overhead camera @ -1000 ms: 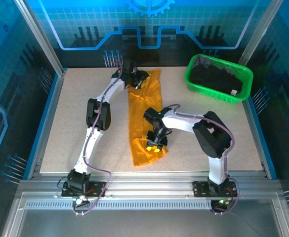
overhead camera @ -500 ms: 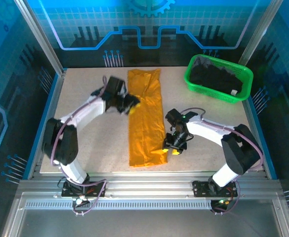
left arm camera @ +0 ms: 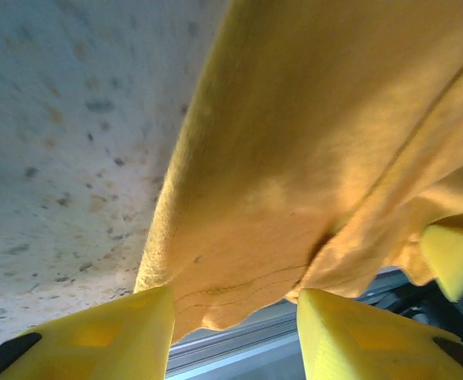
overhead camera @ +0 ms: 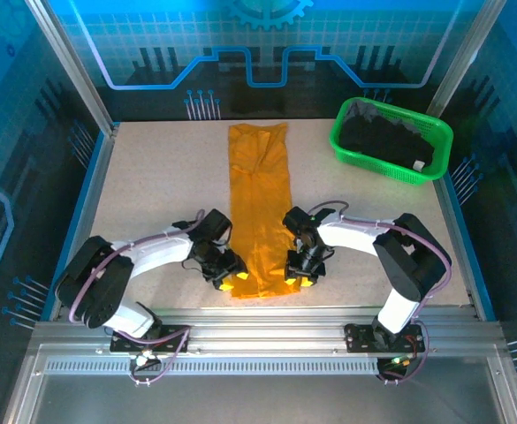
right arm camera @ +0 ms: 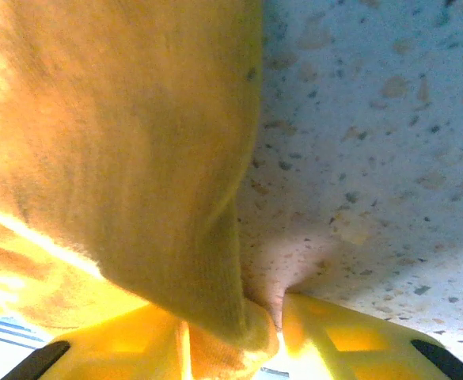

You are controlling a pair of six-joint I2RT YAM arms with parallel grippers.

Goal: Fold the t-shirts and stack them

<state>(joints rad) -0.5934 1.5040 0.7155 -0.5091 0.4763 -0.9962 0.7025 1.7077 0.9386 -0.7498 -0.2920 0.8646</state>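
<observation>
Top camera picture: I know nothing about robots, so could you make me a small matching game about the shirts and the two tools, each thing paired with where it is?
Things:
1. orange t-shirt
2. black t-shirts
3. left tool
4. right tool

Places:
A. inside the green basket at the far right
B. at the near right corner of the orange cloth
C. laid out as a long strip down the middle of the table
D. at the near left corner of the orange cloth

Pairs: 1-C, 2-A, 3-D, 4-B.
</observation>
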